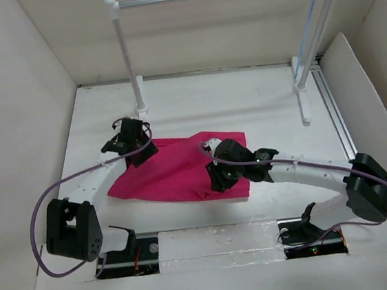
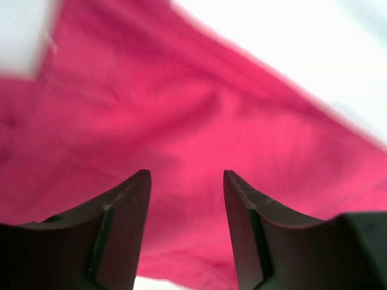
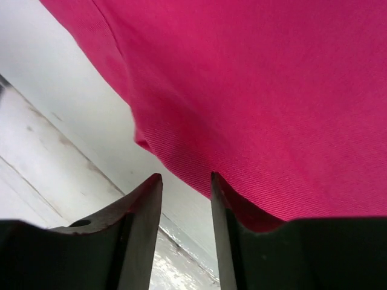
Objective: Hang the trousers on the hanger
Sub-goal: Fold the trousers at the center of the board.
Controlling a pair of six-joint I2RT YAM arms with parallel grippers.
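Trousers [image 1: 175, 171] lie flat, centre of table [image 1: 245, 105]. My L gripper [image 2: 186, 181] sits over their 10 o'clock corner, fingers wide apart, gripping nothing. R gripper [image 3: 186, 181] is at the 4 o'clock edge, narrow gap, also empty.

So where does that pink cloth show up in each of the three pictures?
Top external: the trousers lie at the centre of the white table.
Left wrist: they fill most of the picture, behind the left fingers.
Right wrist: they fill the upper right, above the right fingers.
Shared landmark: the white table, bare beside the cloth in all three.
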